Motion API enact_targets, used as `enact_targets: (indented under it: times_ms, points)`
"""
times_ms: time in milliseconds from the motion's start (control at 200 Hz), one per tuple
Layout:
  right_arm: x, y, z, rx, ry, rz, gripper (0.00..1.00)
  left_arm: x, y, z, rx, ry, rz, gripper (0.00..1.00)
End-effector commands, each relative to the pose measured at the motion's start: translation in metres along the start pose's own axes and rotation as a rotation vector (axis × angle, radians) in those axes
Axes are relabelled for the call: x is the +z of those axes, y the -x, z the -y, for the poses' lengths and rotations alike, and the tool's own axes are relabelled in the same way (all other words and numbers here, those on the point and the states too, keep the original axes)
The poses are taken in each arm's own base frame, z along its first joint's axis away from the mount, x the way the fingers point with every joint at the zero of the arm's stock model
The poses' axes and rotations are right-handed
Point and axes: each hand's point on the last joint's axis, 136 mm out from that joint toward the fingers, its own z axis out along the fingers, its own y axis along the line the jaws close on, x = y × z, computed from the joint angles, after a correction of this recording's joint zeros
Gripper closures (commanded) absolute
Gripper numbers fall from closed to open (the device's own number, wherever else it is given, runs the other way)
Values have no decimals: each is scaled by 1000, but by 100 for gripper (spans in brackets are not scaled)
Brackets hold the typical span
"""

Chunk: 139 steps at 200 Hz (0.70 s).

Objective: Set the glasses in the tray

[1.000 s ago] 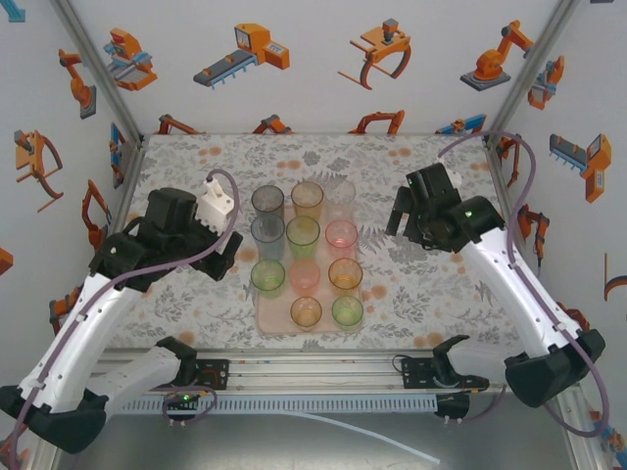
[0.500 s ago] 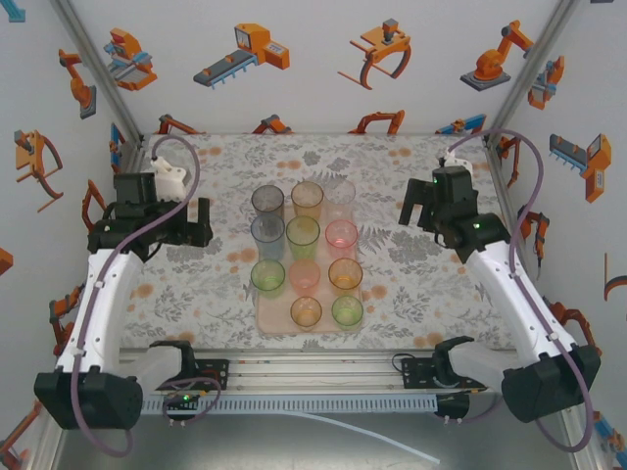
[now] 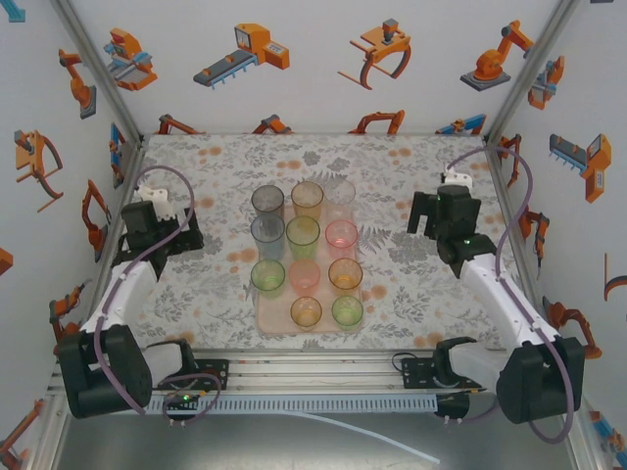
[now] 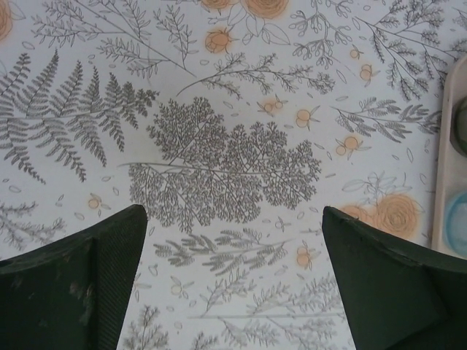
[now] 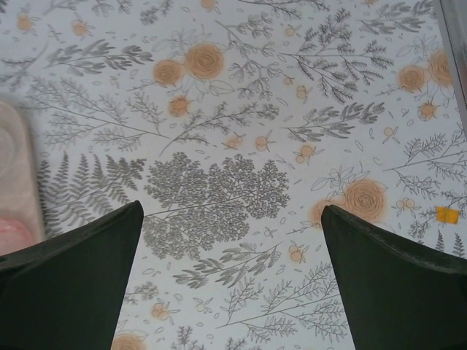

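11 glasses (image 3: 302, 235): all standing in tray (image 3: 273, 318), centred between arms
left gripper (image 4: 233, 211): wide, empty
right gripper (image 5: 232, 208): wide, empty

It was a robot test cell in a lab, for all the flowery cloth (image 3: 392, 166) spread over the table; white walls (image 3: 323, 98) printed with orange cartoon robot arms (image 3: 245, 51) boxed it in on three sides, held by bare aluminium posts (image 3: 98, 69). Two white-and-black machines, the left arm (image 3: 122, 289) and the right arm (image 3: 495, 294), were bolted to a slotted metal rail (image 3: 313, 374) at the near edge; purple cables (image 3: 167, 167) looped off their wrists.
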Motion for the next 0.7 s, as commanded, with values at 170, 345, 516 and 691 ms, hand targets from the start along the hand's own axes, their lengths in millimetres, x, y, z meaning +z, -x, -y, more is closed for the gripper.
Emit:
enact_targets:
  times_ms: [170, 345, 516, 691]
  points:
    - [1, -6, 39, 33, -141, 176, 0, 36, 3, 11, 21, -97, 190, 3]
    - [19, -38, 37, 39, -113, 166, 1, 45, 8, 12, -18, -119, 268, 3]
    - [27, -48, 43, 33, -135, 192, 1, 44, 2, 15, 1, -133, 327, 3]
    - [35, -54, 42, 19, -123, 244, 1, 43, -3, 16, 17, -112, 351, 3]
